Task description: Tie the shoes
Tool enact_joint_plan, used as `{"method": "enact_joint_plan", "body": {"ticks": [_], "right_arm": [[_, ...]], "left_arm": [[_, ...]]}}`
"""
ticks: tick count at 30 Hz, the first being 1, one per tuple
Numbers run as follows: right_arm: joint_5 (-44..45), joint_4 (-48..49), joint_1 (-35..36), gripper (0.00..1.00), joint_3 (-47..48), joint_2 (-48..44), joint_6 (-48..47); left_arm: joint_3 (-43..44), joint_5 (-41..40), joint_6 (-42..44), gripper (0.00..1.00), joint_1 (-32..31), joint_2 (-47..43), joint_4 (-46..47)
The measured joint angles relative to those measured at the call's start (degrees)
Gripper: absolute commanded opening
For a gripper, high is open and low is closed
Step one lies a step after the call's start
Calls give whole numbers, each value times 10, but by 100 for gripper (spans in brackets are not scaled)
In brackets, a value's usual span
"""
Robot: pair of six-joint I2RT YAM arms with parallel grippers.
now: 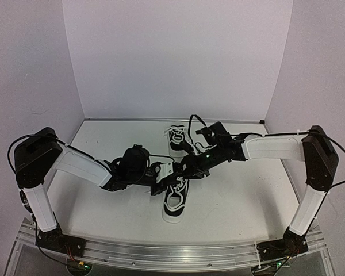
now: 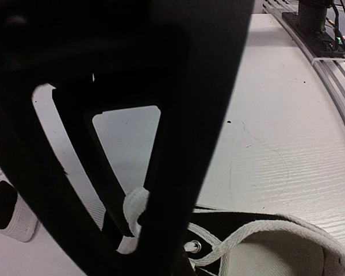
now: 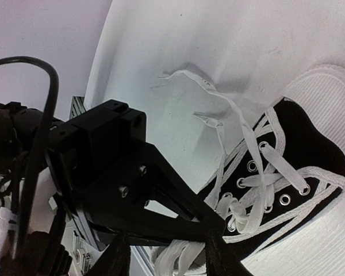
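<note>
**Lace pinched above shoe**

Your left gripper point(image 1: 168, 170) is squeezing a white lace point(image 2: 133, 208) tight. Your right gripper point(image 1: 187, 167) is hanging half open with more lace inside. One shoe point(image 1: 176, 201) is sitting right under both grippers. The other shoe point(image 1: 176, 138) is lying just past your right gripper.

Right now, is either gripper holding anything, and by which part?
Left gripper is shut on a white lace of the near shoe, close to an eyelet. Right gripper straddles lace strands, jaws apart, not yet gripping.
</note>
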Motion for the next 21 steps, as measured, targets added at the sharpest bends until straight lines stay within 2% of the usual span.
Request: {"method": "enact_joint_plan", "body": {"ticks": [4, 9, 12, 15, 17, 21], "right_arm": [[1, 3, 2, 29, 0, 12, 2], [5, 4, 3, 14, 0, 16, 2], [7, 2, 4, 16, 0, 17, 1], [7, -1, 5, 31, 0, 17, 0], [9, -4, 6, 28, 0, 17, -3], [15, -13, 7, 16, 0, 17, -4]], "left_arm": [[2, 0, 0, 0, 0, 1, -6], [2, -1, 0, 0, 0, 3, -10], [2, -4, 0, 0, 0, 3, -10], [2, -7, 0, 0, 0, 3, -11], [2, -10, 0, 0, 0, 3, -11], [2, -14, 0, 0, 0, 3, -11]]}}
